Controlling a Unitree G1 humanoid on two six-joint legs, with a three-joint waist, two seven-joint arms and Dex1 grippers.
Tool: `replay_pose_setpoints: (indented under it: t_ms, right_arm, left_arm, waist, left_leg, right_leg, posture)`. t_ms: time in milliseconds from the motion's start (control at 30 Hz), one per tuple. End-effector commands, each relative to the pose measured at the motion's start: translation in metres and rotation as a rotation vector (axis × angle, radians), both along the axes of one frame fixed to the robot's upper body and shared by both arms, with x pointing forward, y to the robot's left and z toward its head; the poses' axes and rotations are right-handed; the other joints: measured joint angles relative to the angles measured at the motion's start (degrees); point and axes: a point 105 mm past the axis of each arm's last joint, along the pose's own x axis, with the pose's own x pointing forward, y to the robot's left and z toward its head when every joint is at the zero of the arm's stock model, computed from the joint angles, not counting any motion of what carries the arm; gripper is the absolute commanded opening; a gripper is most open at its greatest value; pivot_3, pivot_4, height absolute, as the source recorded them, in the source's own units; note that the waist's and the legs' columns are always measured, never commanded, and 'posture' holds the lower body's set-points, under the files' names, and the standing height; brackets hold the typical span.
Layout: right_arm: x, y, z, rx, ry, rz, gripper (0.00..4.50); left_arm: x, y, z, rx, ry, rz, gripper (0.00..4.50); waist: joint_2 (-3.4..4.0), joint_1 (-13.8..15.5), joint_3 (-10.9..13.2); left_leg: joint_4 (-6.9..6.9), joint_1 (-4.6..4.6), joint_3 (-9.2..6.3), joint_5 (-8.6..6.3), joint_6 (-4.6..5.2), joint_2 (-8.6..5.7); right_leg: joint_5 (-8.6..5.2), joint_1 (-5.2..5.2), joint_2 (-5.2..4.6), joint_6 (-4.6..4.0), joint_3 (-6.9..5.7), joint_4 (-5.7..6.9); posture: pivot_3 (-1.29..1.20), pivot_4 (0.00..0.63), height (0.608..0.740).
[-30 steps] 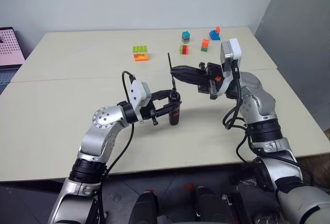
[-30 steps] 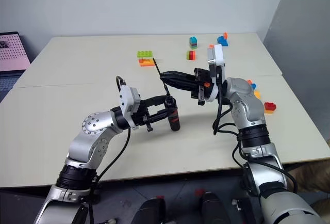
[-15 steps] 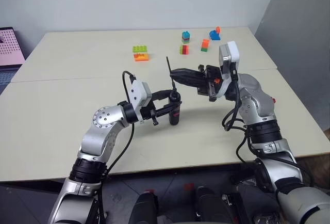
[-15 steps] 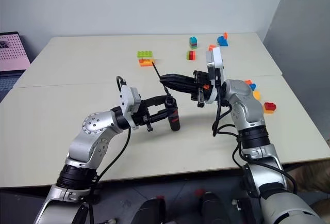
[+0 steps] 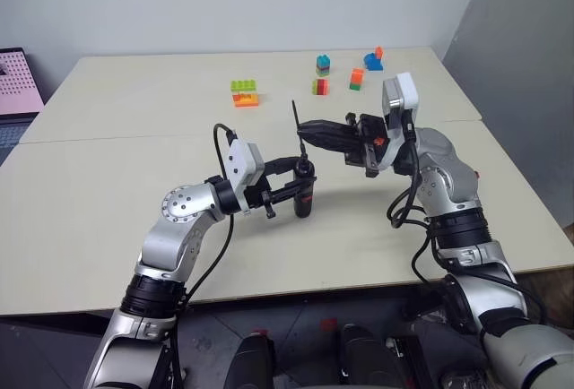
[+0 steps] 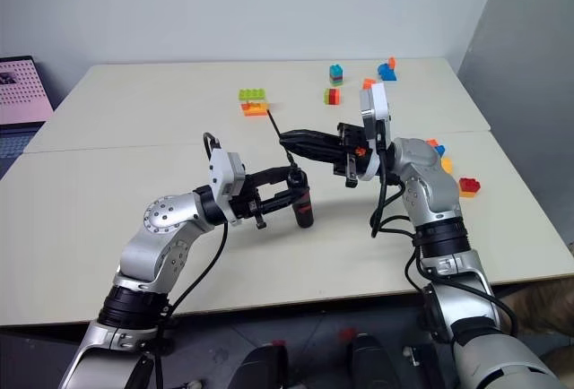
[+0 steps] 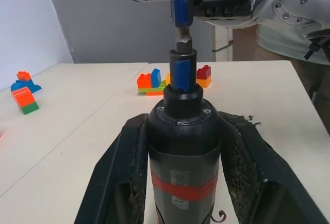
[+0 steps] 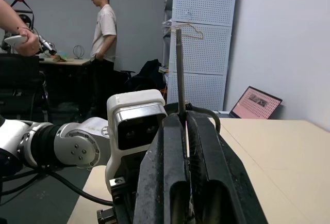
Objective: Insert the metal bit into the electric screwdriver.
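Thin dark grey metal bit [image 5: 296, 118] stands near-upright, lower end just over the slim black red-banded electric screwdriver [image 5: 305, 188], also upright. Right gripper [image 5: 303, 126] jaws clamped on bit; left gripper [image 5: 300, 184] jaws clamped on screwdriver above the beige bench [image 5: 108, 192].

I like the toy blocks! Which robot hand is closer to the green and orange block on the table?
Right. The right gripper hangs in the air just in front of the green and orange block; the left gripper sits lower, holding the electric screwdriver.

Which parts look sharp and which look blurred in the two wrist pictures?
Left wrist view: the electric screwdriver is sharp, the toy bricks behind look softer. Right wrist view: the metal bit stands sharp against the pegboard; the near fingers are dark, slightly soft.
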Motion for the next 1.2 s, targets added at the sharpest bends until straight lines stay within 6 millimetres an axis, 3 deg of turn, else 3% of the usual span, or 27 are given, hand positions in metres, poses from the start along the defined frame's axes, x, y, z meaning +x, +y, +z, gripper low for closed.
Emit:
replay_pose_setpoints:
  t_ms: [33,433,633,900,1033,1200]
  right_arm:
    - [0.003,-0.003,-0.007,-0.067,0.014,0.006,0.00]
    - [0.010,-0.002,-0.003,-0.190,-0.024,0.087,0.00]
    - [0.010,-0.004,-0.007,-0.369,0.047,0.084,0.00]
    - [-0.002,-0.015,-0.006,-0.389,-0.044,0.134,0.00]
    - [0.005,-0.015,0.000,-0.360,-0.059,0.049,0.00]
    - [0.000,-0.015,0.002,-0.355,-0.034,0.076,1.02]
  left_arm:
    - [0.004,0.011,-0.010,0.056,0.030,0.042,1.63]
    - [0.005,0.012,-0.009,0.067,0.025,0.032,1.63]
    - [0.006,0.012,-0.008,0.063,0.023,0.040,1.63]
    - [0.008,0.010,-0.008,0.062,0.021,0.040,1.63]
    - [0.008,0.008,-0.008,0.061,0.021,0.039,1.63]
    - [0.008,0.008,-0.009,0.060,0.021,0.040,1.63]
  waist:
    - [0.00,0.00,0.00]
    - [0.00,-0.02,0.00]
    - [0.00,0.00,0.00]
    - [0.00,0.01,0.00]
    - [0.00,-0.01,0.00]
    - [0.00,0.00,0.00]
  left_leg:
    - [0.00,0.01,0.00,0.00,0.00,0.00]
    - [-0.03,0.02,0.00,0.00,0.00,0.00]
    - [-0.02,0.02,0.00,0.00,0.00,0.00]
    - [-0.03,0.01,0.02,0.00,0.00,0.00]
    - [-0.05,0.01,0.01,0.00,0.00,0.00]
    - [-0.05,0.00,0.02,0.00,0.00,0.00]
  right_leg:
    - [0.00,0.01,0.00,0.00,0.00,0.00]
    - [-0.01,0.01,0.00,-0.01,0.00,-0.01]
    - [-0.01,0.01,-0.01,-0.01,0.00,-0.01]
    - [-0.01,0.00,-0.01,-0.01,0.00,-0.05]
    - [-0.01,-0.02,-0.01,-0.01,0.00,-0.04]
    - [-0.01,-0.02,-0.01,-0.01,0.01,-0.05]
  posture:
    - [0.00,0.150,0.740]
    - [0.00,0.150,0.740]
    - [0.00,0.150,0.740]
    - [0.00,0.150,0.740]
    - [0.00,0.150,0.740]
    - [0.00,0.150,0.740]
